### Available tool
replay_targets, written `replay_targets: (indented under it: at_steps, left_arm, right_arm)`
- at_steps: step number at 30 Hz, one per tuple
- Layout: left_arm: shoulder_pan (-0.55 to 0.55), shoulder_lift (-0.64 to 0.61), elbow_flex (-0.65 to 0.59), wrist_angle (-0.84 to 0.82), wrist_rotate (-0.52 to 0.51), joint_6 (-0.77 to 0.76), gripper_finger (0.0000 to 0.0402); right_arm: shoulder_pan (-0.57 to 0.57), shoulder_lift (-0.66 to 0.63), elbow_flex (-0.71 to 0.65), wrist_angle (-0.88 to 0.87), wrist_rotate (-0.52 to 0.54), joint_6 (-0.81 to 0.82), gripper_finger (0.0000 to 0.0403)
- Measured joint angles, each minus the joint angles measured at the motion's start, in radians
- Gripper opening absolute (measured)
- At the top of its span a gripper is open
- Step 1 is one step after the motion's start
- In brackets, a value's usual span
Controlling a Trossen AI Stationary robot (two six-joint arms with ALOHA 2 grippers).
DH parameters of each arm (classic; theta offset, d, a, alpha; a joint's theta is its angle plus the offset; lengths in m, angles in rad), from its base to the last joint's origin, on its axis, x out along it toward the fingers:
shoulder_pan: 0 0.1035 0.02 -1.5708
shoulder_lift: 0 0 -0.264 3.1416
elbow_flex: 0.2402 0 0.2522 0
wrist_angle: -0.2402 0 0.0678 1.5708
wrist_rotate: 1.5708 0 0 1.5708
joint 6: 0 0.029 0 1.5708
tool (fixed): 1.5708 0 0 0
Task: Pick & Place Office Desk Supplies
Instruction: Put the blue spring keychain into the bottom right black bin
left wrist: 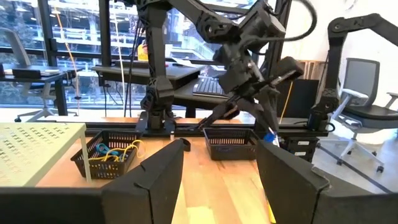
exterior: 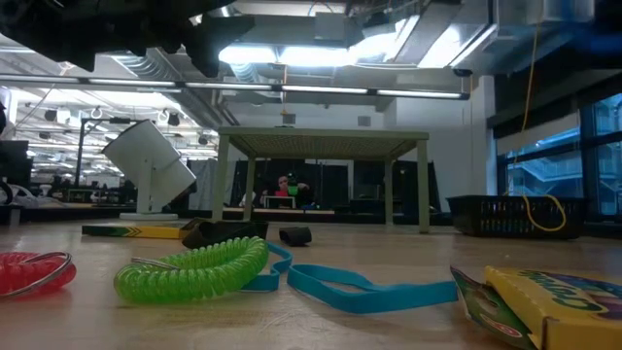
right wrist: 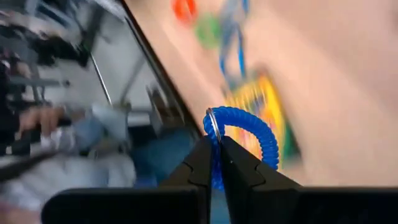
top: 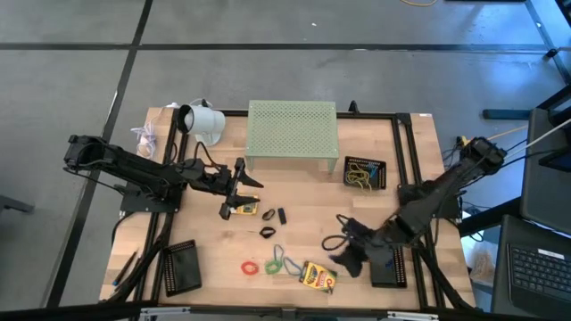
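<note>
My right gripper [right wrist: 215,149] is shut on a blue coiled loop [right wrist: 252,134], above the table's near right part [top: 346,259]. Below it lies a yellow-and-green crayon box [top: 317,276]. Left of that box lie a red coiled loop [top: 249,267], a green one [top: 273,266] and a blue band [top: 291,262]. My left gripper [left wrist: 217,180] stands open and level at mid-table [top: 239,189], above a second crayon box [top: 243,210]. Small black clips [top: 268,232] lie on the wood nearby. My right gripper pinches the blue coiled loop beside its metal ring [right wrist: 213,127] between its two fingertips. The fingers slant down toward the table. The rest of the coil arcs out past the fingertips, lifted clear of the table.
A pale green perforated stand [top: 293,134] and a white lamp-like object [top: 203,120] stand at the back. A black basket [top: 364,172] with bands sits to the stand's right. Two more black trays sit at the near left [top: 181,266] and near right [top: 393,267].
</note>
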Motion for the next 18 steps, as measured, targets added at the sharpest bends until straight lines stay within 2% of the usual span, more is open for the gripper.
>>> replay_targets:
  at_steps: [9,13,18]
  left_arm:
    - [0.0,0.0,0.0,-0.019,0.0,0.06,0.0198]
    - [0.0,0.0,0.0,-0.023,-0.003,0.06,0.0198]
    - [0.0,0.0,0.0,-0.023,-0.017,0.06,0.0198]
  right_arm:
    - [0.119,-0.002,0.0,-0.313,-0.377,0.352,0.002]
    - [0.137,-0.002,0.0,-0.465,-0.41,0.452,0.0021]
    - [0.137,-0.002,0.0,-0.501,-0.381,0.497,0.0045]
